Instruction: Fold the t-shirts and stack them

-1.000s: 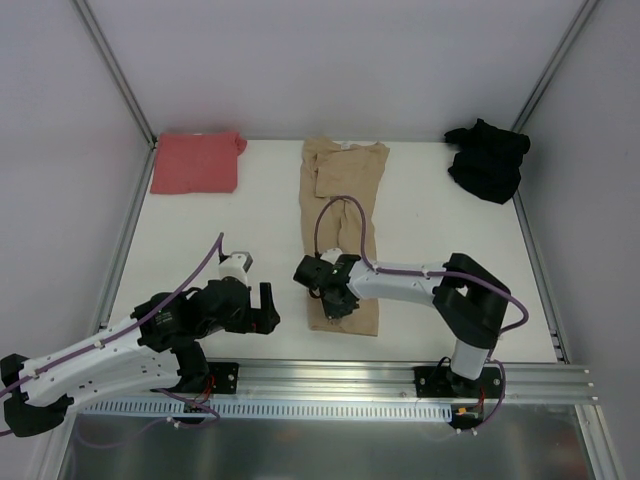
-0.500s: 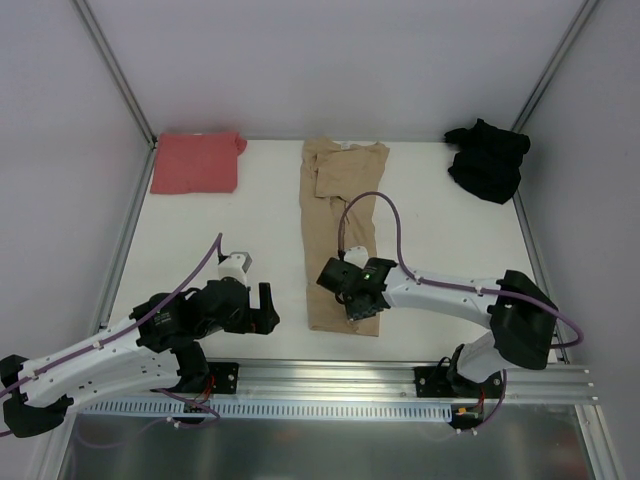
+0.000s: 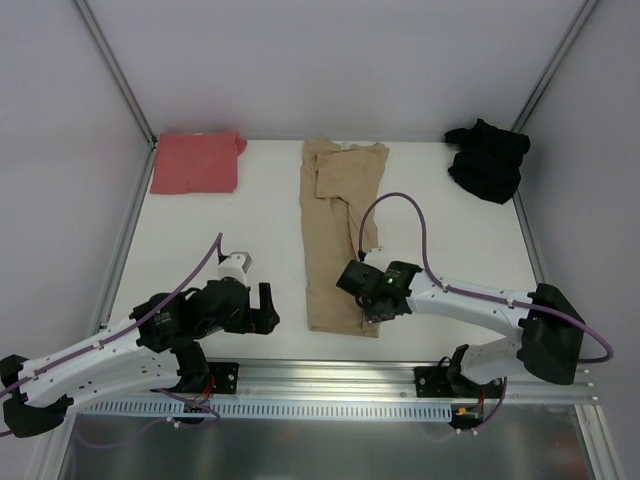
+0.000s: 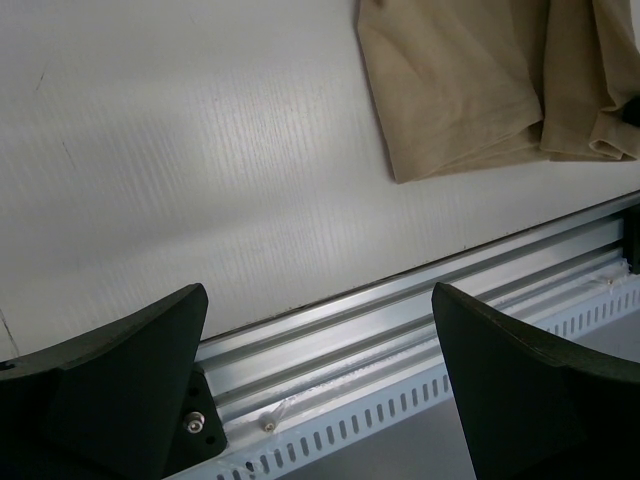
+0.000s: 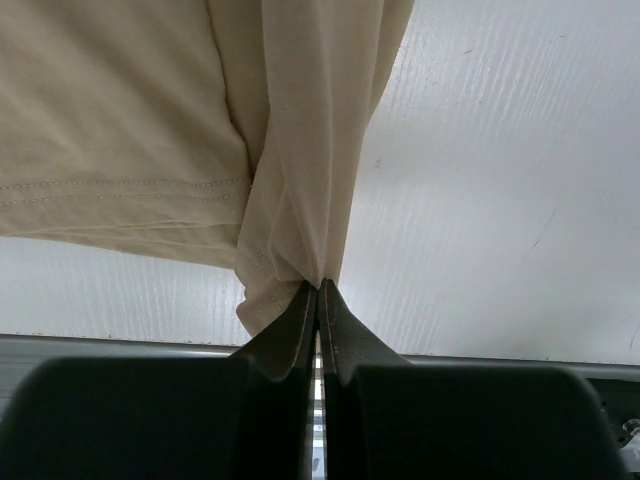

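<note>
Tan t-shirt (image 3: 338, 225) runs near-to-far; right claw (image 5: 320, 292) pinches its near hem

Lab test cell: white table (image 3: 260, 215), blank walls (image 3: 330, 60), aluminium rail (image 3: 340, 375).

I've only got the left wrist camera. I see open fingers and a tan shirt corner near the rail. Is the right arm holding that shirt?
Observer: Yes, the right fingers are shut on the tan shirt, pinching a fold at its near hem.
Operator: Where's the red one?
Observer: The red shirt lies at the far left corner of the table.
Operator: And the black?
Observer: The black shirt sits crumpled at the far right corner.
</note>
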You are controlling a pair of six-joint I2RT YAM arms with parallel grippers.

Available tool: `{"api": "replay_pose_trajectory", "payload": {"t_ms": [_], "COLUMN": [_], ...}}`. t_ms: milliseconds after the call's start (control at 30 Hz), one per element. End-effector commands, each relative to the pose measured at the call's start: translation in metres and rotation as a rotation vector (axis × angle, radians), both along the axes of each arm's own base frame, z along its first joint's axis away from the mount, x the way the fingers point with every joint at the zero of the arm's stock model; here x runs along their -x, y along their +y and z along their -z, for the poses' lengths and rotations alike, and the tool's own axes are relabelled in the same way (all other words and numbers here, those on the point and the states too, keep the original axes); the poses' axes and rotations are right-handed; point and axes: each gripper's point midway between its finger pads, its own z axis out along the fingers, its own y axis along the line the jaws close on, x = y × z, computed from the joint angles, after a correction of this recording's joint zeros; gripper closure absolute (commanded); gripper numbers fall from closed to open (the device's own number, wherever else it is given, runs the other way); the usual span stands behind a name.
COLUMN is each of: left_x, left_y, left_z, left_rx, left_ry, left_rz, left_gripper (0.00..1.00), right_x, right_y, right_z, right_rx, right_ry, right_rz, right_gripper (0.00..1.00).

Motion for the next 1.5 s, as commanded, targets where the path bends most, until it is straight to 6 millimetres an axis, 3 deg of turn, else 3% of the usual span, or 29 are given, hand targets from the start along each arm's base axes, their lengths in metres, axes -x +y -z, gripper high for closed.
{"api": "replay_pose_trajectory", "payload": {"t_ms": [0, 133, 533, 767, 800, 833, 867, 933, 1033, 1167, 1467], "left_x": [0.000, 0.001, 0.001, 0.001, 0.001, 0.001, 0.001, 0.001, 0.002, 0.001, 0.003], "left_y": [0.000, 0.002, 0.007, 0.008, 0.008, 0.008, 0.008, 0.009, 0.009, 0.006, 0.007], "left_z": [0.000, 0.003, 0.007, 0.007, 0.006, 0.005, 0.006, 0.005, 0.006, 0.005, 0.006], "left_rx": [0.002, -0.007, -0.020, -0.020, -0.018, -0.017, -0.015, -0.015, -0.016, -0.009, -0.013], "left_ry": [-0.004, 0.000, -0.006, -0.007, -0.008, -0.011, -0.010, -0.011, -0.009, -0.010, -0.001], "left_rz": [-0.004, -0.009, -0.017, -0.018, -0.018, -0.018, -0.018, -0.019, -0.016, -0.014, -0.011], "left_gripper": [0.02, 0.01, 0.01, 0.01, 0.01, 0.01, 0.01, 0.01, 0.01, 0.01, 0.01], "right_x": [-0.001, 0.000, -0.009, -0.010, -0.009, -0.009, -0.009, -0.008, -0.011, -0.012, 0.004], "right_y": [0.003, 0.022, 0.081, 0.091, 0.092, 0.092, 0.090, 0.086, 0.077, 0.059, 0.006], "right_z": [0.002, 0.014, 0.011, 0.015, 0.019, 0.020, 0.020, 0.016, 0.005, -0.006, 0.015], "right_rx": [-0.014, -0.025, -0.062, -0.057, -0.056, -0.051, -0.039, -0.029, -0.027, -0.009, 0.030], "right_ry": [-0.007, 0.031, 0.042, 0.058, 0.065, 0.065, 0.054, 0.041, 0.004, -0.039, -0.049], "right_rz": [0.015, -0.008, -0.088, -0.105, -0.104, -0.104, -0.102, -0.098, -0.089, -0.070, 0.008], "right_gripper": [1.00, 0.99, 0.99, 0.99, 0.97, 0.87, 0.57, 0.24, 0.00, 0.00, 0.01]}}
